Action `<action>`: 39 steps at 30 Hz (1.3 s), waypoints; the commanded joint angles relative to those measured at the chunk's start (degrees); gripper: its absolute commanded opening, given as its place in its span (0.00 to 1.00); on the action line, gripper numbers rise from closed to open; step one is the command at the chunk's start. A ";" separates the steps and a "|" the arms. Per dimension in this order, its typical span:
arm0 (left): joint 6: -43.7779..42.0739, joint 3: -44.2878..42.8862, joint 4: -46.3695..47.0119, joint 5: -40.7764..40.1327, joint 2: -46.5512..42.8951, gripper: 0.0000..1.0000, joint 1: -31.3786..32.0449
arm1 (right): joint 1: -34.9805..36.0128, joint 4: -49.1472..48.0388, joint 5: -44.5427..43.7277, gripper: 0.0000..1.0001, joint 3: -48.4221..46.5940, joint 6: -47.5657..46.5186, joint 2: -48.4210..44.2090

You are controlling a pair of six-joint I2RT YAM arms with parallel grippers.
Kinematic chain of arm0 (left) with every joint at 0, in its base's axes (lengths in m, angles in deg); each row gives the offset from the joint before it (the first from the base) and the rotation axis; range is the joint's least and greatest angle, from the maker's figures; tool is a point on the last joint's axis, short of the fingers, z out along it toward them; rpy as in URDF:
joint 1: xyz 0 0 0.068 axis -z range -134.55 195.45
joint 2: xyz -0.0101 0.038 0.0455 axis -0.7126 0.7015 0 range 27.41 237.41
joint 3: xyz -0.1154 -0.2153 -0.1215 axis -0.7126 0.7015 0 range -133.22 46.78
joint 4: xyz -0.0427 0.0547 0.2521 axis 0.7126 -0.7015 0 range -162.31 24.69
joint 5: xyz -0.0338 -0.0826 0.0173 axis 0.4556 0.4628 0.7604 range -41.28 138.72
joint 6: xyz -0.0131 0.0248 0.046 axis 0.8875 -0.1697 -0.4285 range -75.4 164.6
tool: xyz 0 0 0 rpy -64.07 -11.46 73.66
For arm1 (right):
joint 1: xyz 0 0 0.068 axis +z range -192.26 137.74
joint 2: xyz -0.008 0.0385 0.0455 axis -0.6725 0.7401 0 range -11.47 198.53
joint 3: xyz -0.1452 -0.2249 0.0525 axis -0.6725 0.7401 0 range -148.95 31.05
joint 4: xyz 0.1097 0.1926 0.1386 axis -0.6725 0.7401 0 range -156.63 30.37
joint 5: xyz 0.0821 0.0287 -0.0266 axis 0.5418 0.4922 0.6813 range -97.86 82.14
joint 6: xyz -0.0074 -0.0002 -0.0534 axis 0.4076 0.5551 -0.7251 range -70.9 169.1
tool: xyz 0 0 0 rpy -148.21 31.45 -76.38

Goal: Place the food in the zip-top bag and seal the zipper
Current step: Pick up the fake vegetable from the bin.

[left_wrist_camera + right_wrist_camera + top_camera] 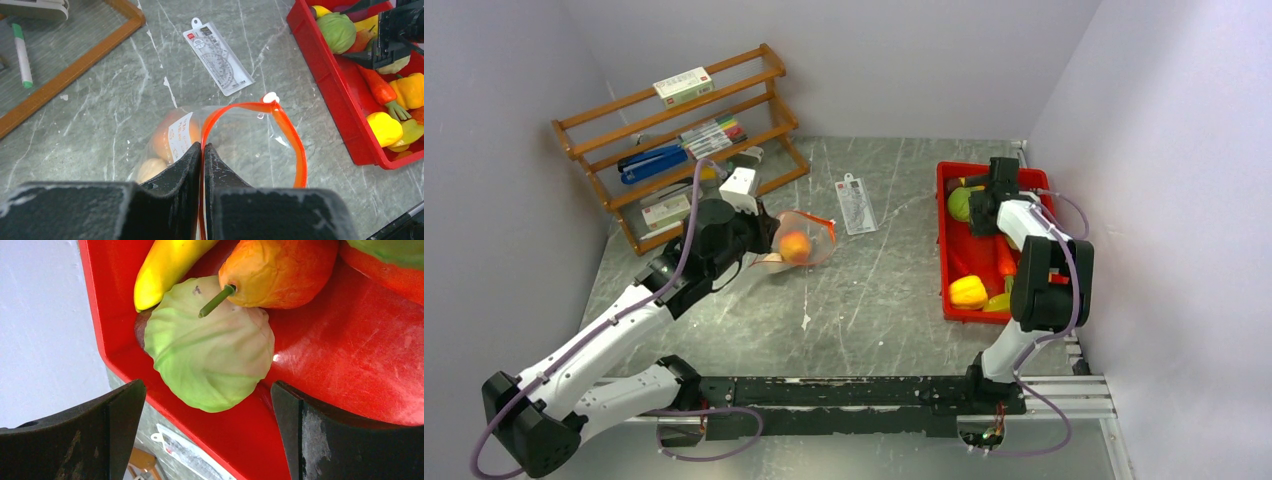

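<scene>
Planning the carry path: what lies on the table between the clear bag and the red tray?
A flat white printed packet, nearer the bag than the tray; top view shows it.

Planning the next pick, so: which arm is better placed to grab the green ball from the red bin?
Right. The right tool hangs open over the green ball in the red bin; the left tool is shut on the zipper of the zip-top bag.

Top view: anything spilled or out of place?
Nothing spilled: plastic toy food sits in the red plastic tray or the clear zip-top bag. Only a flat white printed packet lies slanted on the table between them.
</scene>
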 commanded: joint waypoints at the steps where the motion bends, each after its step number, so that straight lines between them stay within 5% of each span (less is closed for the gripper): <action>1: 0.04 -0.07 0.58 0.60 -1.32 0.07 -0.21 | -0.49 -3.69 -1.18 1.00 0.90 0.90 1.50; 20: 0.07 0.03 0.57 0.28 -1.68 0.07 -0.21 | -0.72 -2.97 -2.38 1.00 -1.79 0.37 7.83; 29: 0.08 0.01 0.77 0.48 -1.19 0.07 -0.22 | -1.22 -12.83 -3.91 0.79 5.47 -3.57 2.82; 39: 0.51 0.50 1.06 0.50 -1.09 0.07 -0.21 | -1.30 -14.57 -3.68 0.74 6.85 -11.86 -2.09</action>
